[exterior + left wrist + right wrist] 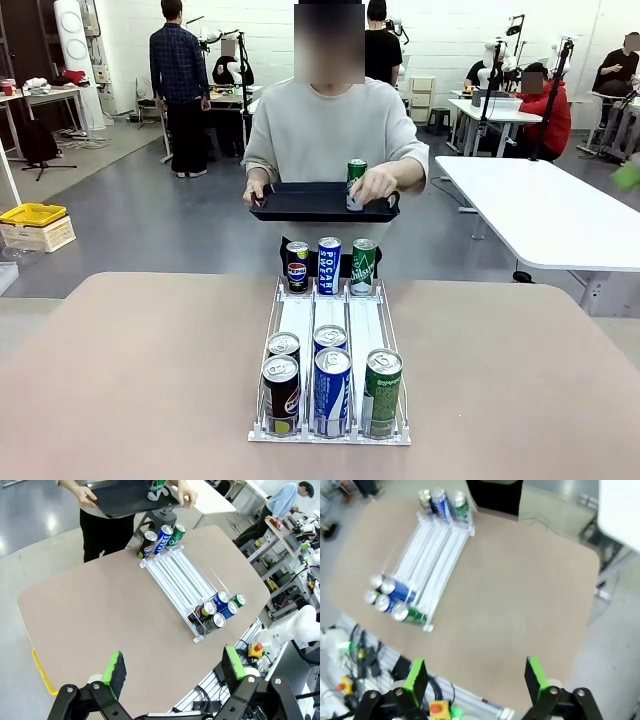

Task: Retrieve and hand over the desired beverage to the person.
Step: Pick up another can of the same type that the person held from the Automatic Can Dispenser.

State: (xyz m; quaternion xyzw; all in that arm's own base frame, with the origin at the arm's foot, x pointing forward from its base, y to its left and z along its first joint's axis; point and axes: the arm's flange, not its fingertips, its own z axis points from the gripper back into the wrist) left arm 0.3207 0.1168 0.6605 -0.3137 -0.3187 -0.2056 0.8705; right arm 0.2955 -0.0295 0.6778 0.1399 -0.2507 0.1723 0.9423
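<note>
Both left gripper and right gripper gape empty; a hand partly covers the green can.

It was an open lab or workshop hall. Beyond the beige round-cornered table lay a glossy grey floor, with long white worktables behind it, people seated at some, and a yellow plastic tray to its left.

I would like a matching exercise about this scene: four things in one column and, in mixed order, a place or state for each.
Things: 1 black tray; 2 near green can; 3 far blue can; 4 left tool.
States: A open, empty; B held by the person; C rack, right lane; D rack, middle lane.
Pairs: 1-B; 2-C; 3-D; 4-A.
</note>
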